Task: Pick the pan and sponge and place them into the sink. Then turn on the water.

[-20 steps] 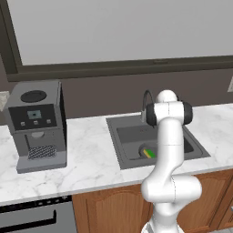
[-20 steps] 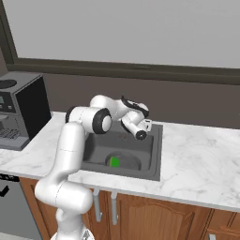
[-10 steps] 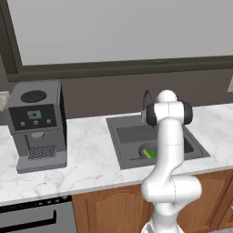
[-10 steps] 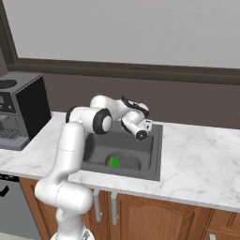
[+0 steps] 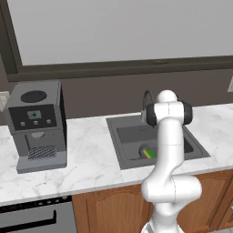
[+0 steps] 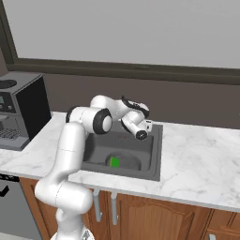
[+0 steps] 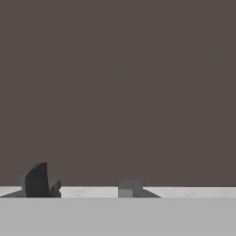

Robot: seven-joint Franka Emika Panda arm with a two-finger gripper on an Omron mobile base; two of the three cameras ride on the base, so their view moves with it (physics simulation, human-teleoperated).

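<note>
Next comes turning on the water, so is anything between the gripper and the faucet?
Nothing visible stands between them. In the right base view the gripper hangs over the sink's back edge, close by the faucet; the sponge lies low in the basin.

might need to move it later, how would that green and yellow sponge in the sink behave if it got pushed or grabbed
The sponge is a small flat block, so it would likely slide, not roll. It probably feels light and squashy. Lying on the pan in the sink, it may skid.

My arm [image 5: 169, 150] covers just the edge of the sponge [image 5: 149, 153] and the pan under it. Faucet [image 5: 146, 101] half hidden behind the elbow. Gripper [image 6: 146, 127] too small, can't tell jaw gap. Coffee machine [image 6: 18, 110] cut off by the right base view's left edge.
</note>
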